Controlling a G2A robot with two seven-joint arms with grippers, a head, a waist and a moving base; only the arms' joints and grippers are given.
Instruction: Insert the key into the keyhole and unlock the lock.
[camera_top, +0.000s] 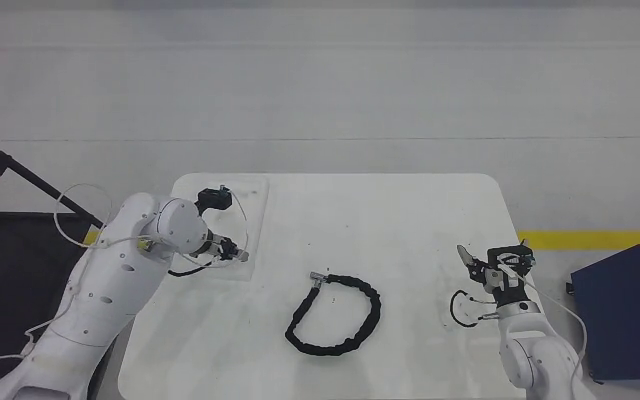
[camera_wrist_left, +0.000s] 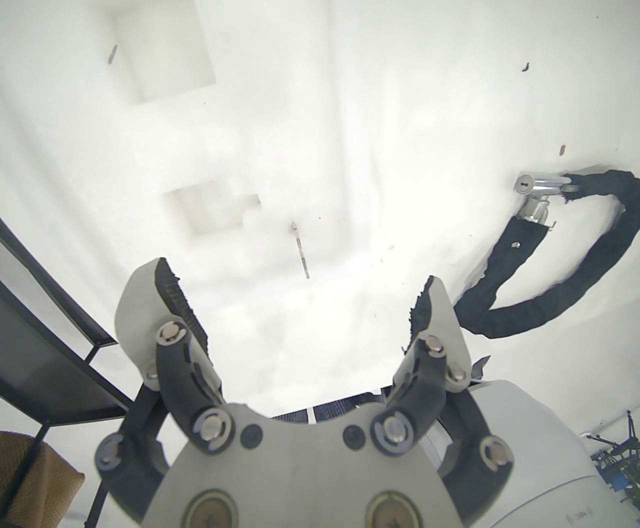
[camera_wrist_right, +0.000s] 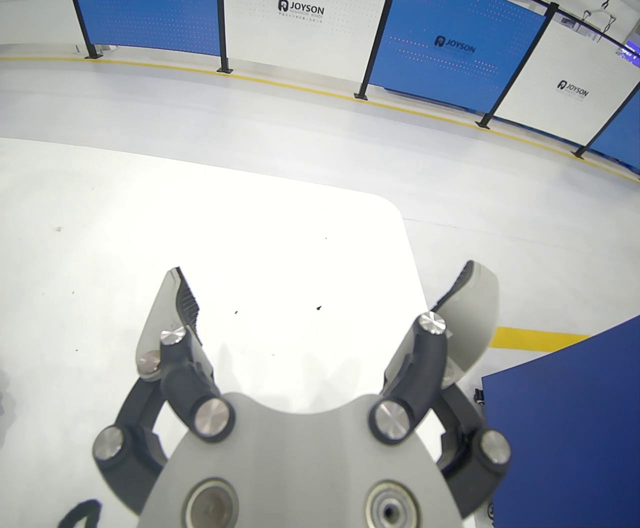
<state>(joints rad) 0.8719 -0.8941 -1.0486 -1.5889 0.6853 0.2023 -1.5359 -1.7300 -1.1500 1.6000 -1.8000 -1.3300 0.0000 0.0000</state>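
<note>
Left wrist view: the left gripper (camera_wrist_left: 296, 274) is released, its fingers spread wide with nothing between them, and it hovers over a white foam tray (camera_wrist_left: 280, 125). The key (camera_wrist_left: 300, 251), thin and metal, lies flat on the tray just beside a square recess (camera_wrist_left: 210, 212). The lock (camera_wrist_left: 525, 295), a black sleeved cable loop, lies on the table off the tray, well apart from the key. The keyhole (camera_wrist_left: 524, 185) sits in the end of its metal cylinder, and here we see it face-on.

Right wrist view: the right gripper (camera_wrist_right: 322, 270) is also released and holds nothing, above a bare table (camera_wrist_right: 225, 225) corner. Blue and white panels (camera_wrist_right: 450, 55) carry a repeated logo with a word, legible. A yellow line (camera_wrist_right: 540, 339) runs on the floor.

Top view: we place the lock near table centre, slightly toward 6 o'clock, with its metal end at the loop's 11 o'clock. The tray and left gripper sit at the table's 10 o'clock. The right gripper sits at 3 o'clock, well apart from the lock.
</note>
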